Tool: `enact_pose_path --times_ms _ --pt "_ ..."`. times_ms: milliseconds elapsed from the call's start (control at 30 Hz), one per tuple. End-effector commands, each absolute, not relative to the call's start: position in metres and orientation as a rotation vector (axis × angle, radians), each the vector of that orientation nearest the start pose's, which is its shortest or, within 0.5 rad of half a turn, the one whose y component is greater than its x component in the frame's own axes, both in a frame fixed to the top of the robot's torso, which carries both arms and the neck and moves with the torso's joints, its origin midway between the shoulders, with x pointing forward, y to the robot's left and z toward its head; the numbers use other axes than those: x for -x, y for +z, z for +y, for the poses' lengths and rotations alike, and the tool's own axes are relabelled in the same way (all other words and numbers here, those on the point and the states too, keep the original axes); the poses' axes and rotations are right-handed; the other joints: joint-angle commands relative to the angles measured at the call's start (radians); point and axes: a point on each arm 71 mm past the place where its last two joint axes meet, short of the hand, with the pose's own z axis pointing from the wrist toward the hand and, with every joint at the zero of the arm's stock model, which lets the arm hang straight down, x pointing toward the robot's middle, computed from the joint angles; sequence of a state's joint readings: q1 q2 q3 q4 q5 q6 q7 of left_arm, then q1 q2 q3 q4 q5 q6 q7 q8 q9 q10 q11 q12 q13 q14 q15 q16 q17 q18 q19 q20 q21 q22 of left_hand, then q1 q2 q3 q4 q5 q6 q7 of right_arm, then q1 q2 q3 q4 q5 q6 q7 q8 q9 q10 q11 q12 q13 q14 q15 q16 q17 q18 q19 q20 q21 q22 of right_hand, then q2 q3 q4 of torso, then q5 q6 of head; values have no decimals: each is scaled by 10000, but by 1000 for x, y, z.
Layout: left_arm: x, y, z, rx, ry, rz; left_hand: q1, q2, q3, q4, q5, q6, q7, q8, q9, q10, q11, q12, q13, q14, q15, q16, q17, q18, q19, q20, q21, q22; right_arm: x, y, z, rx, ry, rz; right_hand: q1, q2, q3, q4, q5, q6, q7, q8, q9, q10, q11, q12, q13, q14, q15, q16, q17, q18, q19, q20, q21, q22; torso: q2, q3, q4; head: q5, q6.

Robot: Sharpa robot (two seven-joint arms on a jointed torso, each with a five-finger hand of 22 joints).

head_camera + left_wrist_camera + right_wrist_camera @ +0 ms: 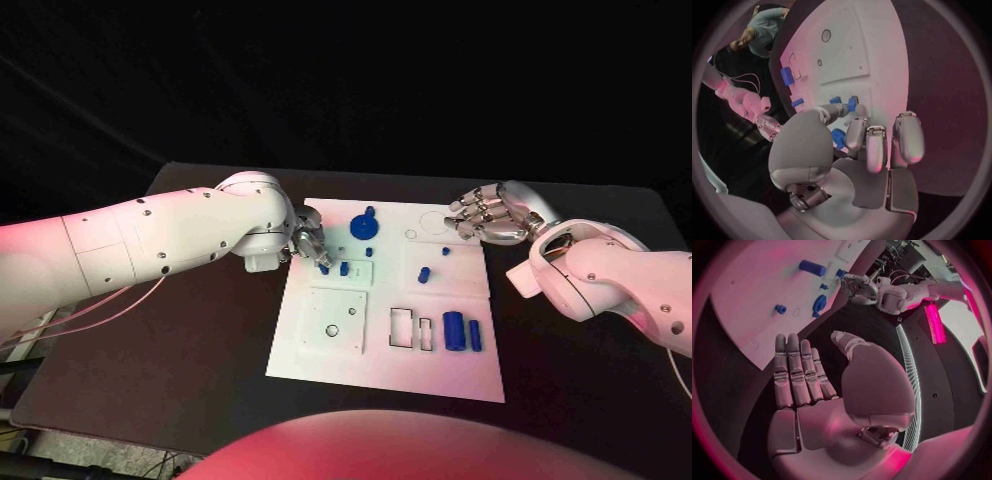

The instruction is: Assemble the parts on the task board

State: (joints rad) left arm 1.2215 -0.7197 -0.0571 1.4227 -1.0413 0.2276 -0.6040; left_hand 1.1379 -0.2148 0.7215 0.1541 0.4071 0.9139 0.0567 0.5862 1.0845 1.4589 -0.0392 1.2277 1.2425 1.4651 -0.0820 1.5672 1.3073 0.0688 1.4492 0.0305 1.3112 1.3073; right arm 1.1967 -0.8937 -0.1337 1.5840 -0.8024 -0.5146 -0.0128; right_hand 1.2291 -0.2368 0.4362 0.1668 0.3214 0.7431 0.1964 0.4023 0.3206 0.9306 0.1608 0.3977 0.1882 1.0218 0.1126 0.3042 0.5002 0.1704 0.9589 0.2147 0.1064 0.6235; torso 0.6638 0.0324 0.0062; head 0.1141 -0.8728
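The white task board (pixel 378 352) lies in the middle of the table. My left hand (pixel 307 245) hovers at its far left edge, fingers partly curled, holding a small blue part (pixel 335 268); another lies just beyond its fingertips (pixel 856 131). A blue gear-like part (pixel 362 225) sits to the right of that hand and shows between thumb and fingers (pixel 839 137). My right hand (pixel 488 215) hangs over the board's far right corner, palm flat and fingers (pixel 798 372) straight, with nothing in it. Two blue cylinders (pixel 463 330) lie near the front right.
More small blue parts (pixel 424 273) lie mid-board. A square plate with a hole (pixel 332 322) and two rectangular slots (pixel 410 329) are at the board's front. Black table (pixel 173 360) surrounds the board on all sides.
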Motion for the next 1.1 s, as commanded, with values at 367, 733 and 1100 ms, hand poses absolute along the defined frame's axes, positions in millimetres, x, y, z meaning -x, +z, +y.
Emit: enact_pose_path --times_ms 367,733,1100 --pt "-481 -244 185 1111 -3152 25029 -219 -34 1424 -1561 408 433 -295 39 54 114 -49 -19 3 1057 -98 36 2634 -139 13 -51 74 1911 -465 -214 -220 -5154 9107 17025 -89 -17 -28 -45 60 -89 272 64 -26 -34 35 -47 -31 -13 35 -73 -26 96 1 91 -77 -38 -10 -1 5 -6 2" --pt "-482 -243 187 1225 -3030 24638 -335 -56 1443 -1681 780 525 -324 88 114 190 -77 64 78 1057 -120 36 2634 -163 74 -57 205 1944 -464 -214 -221 -5173 9116 16996 -118 -1 -84 -55 62 -129 293 69 -59 -69 58 -68 -94 -53 64 -174 -63 93 -19 117 -142 -131 -3 -1 6 6 2" --pt "-482 -242 187 918 -2845 24319 -342 -61 1453 -1732 881 548 -333 103 131 221 -86 108 118 1057 -128 36 2634 -169 91 -61 238 1952 -464 -214 -221 -5205 9127 16999 -127 9 -108 -61 64 -149 303 72 -73 -84 69 -74 -121 -72 76 -218 -78 92 -32 129 -173 -173 -5 2 -2 2 2"
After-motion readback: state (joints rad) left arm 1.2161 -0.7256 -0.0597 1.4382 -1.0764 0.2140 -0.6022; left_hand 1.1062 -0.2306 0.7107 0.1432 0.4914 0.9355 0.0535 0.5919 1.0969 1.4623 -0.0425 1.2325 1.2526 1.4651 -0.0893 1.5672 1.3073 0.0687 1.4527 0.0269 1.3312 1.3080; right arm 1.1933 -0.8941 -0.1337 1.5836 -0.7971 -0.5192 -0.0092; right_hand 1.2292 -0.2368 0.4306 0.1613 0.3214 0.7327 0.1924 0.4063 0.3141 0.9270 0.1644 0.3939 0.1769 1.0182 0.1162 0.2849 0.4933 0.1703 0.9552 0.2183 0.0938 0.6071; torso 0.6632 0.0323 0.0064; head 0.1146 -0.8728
